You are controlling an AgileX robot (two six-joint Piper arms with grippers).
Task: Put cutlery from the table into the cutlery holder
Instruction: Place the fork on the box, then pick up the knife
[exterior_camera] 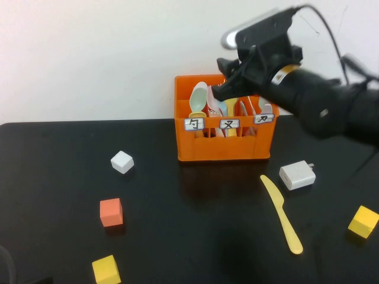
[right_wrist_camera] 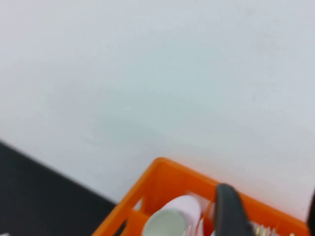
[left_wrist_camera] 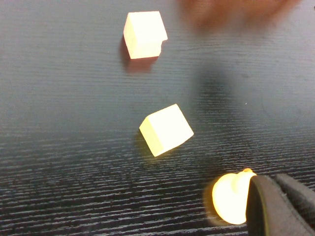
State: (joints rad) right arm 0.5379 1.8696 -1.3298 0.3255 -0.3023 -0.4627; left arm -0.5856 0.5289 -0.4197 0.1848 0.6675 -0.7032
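The orange cutlery holder (exterior_camera: pixel 225 145) stands at the back middle of the black table, with spoons, forks and knives upright in three labelled compartments. A yellow plastic knife (exterior_camera: pixel 281 214) lies flat on the table in front of it, to the right. My right gripper (exterior_camera: pixel 228 83) hovers above the holder's back rim. In the right wrist view its fingers (right_wrist_camera: pixel 229 211) stand wide apart over the holder (right_wrist_camera: pixel 162 179), with nothing between them. My left gripper (left_wrist_camera: pixel 274 181) is out of the high view. Its fingers lie together, well above the table, beside a round yellow object (left_wrist_camera: pixel 229 196).
A white charger block (exterior_camera: pixel 297 175) lies right of the holder. A white cube (exterior_camera: pixel 122 161), an orange cube (exterior_camera: pixel 111 212) and a yellow cube (exterior_camera: pixel 106 269) sit on the left. Another yellow cube (exterior_camera: pixel 363 220) sits far right. A white wall rises behind the table.
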